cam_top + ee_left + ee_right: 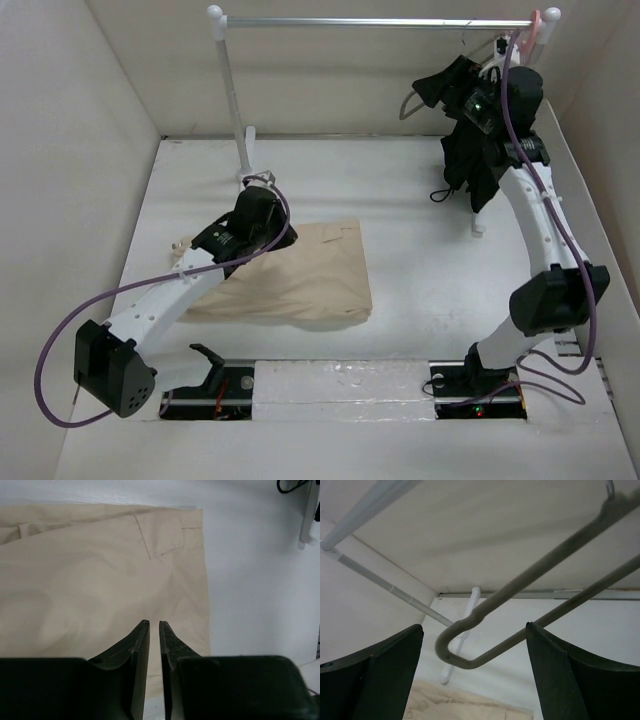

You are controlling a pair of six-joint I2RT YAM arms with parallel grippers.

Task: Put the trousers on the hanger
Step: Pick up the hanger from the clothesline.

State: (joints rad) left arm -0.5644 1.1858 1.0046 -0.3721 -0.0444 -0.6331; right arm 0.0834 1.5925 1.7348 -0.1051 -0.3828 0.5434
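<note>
Trousers (300, 270) flat on table (420, 300), left fingers (143, 636) nearly closed above, right fingers (390, 670) open around hanger (540, 566)

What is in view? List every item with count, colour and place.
trousers: 1, light beige, lying folded on the table, left of centre
wire hanger: 1, grey, up at the rail's right end, one corner between the right end effector's fingers
plastic hanger: 1, pink, hooked on the rail's right end
garment: 1, black, hanging below the rail's right end
clothes rail: 1, white and silver, along the back
table: 1, white, walled on three sides
left end effector: 1, black, over the trousers, fingers nearly shut
right end effector: 1, black, raised at the wire hanger, fingers wide open
</note>
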